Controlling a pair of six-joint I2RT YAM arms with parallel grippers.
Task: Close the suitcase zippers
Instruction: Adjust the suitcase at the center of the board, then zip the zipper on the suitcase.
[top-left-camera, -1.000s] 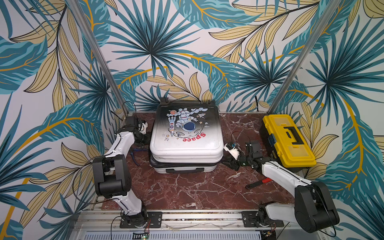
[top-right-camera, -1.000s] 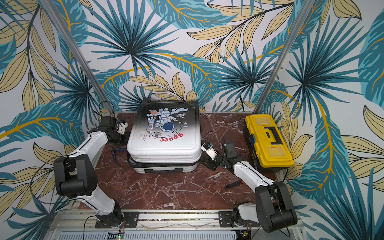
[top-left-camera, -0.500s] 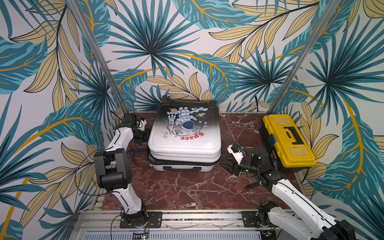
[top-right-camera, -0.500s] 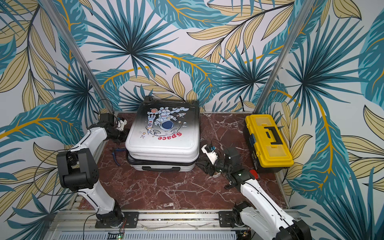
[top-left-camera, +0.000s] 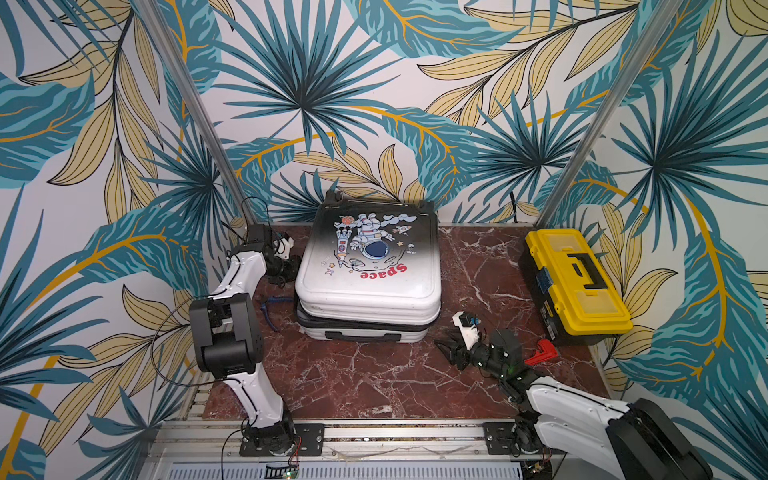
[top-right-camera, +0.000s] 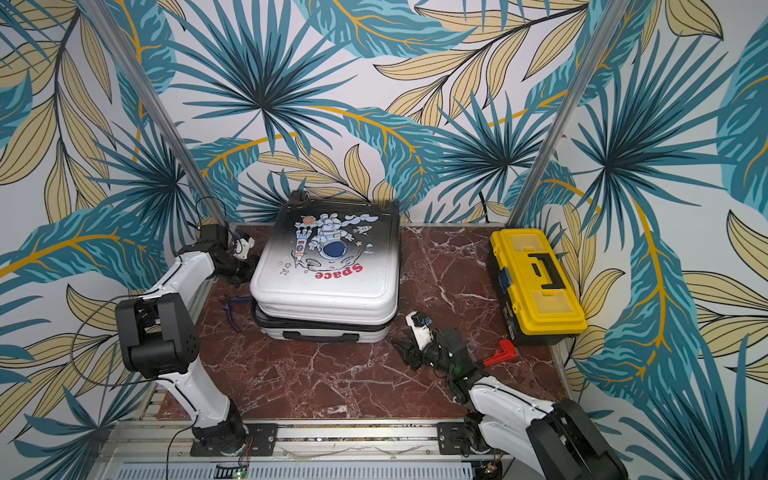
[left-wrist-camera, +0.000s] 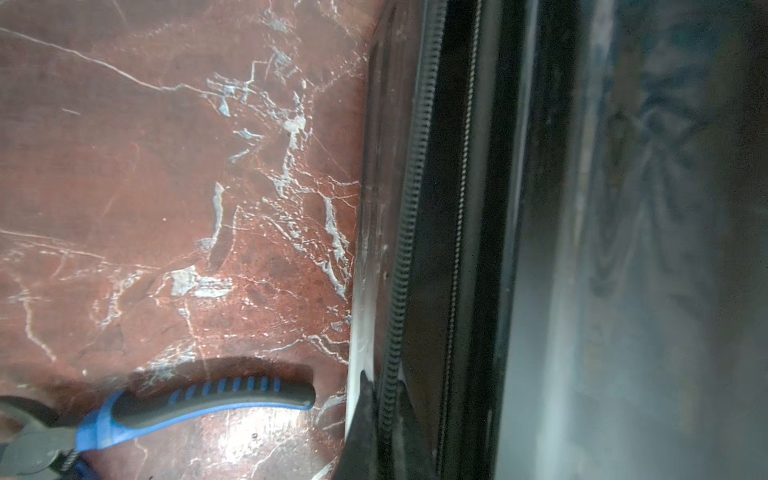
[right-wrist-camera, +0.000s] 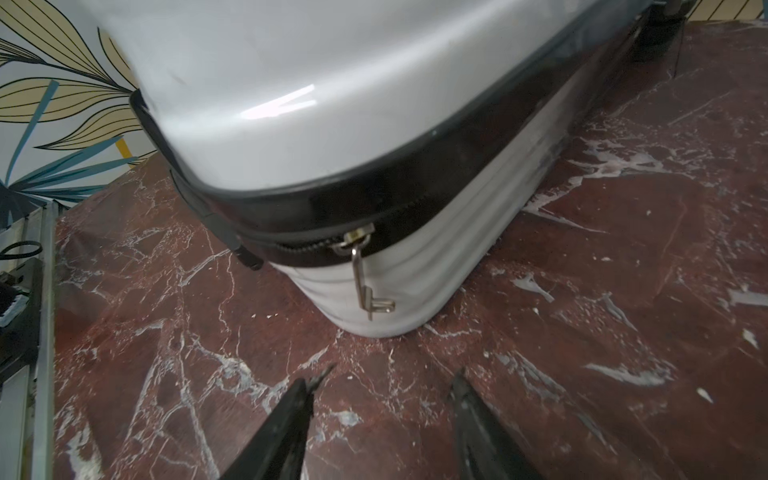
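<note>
Lying flat, print upward, toward the back of the surface (top-left-camera: 374, 374), the suitcase (top-left-camera: 368, 286) is shown with its zipper band (left-wrist-camera: 409, 199) unjoined along its left side. That band is nipped between the pressed-together tips of the left tool (left-wrist-camera: 384, 407), presumably to be drawn along. A zipper pull (right-wrist-camera: 361, 278) dangles at the near right corner, faced by the right tool (right-wrist-camera: 392, 372), spread and empty, probably ahead of a grasp. No slider can be made out at the left; blue-handled pliers (left-wrist-camera: 208, 399) are cut off.
</note>
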